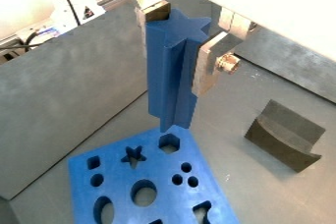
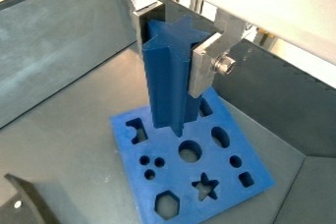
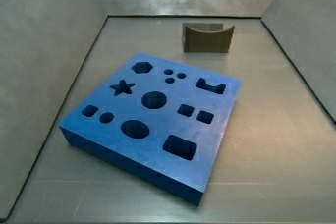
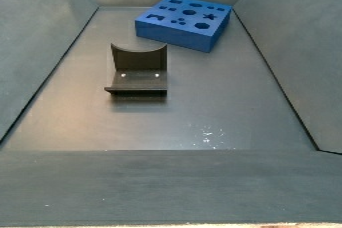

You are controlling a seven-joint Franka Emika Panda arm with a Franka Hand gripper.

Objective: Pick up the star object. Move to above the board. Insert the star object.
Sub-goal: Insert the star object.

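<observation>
Blue star object (image 1: 170, 76), blue board (image 3: 147, 120), silver-fingered gripper (image 1: 180, 46), olive block (image 3: 207, 37).

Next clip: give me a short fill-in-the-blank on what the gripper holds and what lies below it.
1. The gripper is shut on the ____, a tall blue post.
2. In both wrist views the post hangs above the blue ____.
3. The dark olive notched block lies ____ the board, apart from it.
4. Neither side view shows the ____.

Missing words: star object; board; beside; gripper
</observation>
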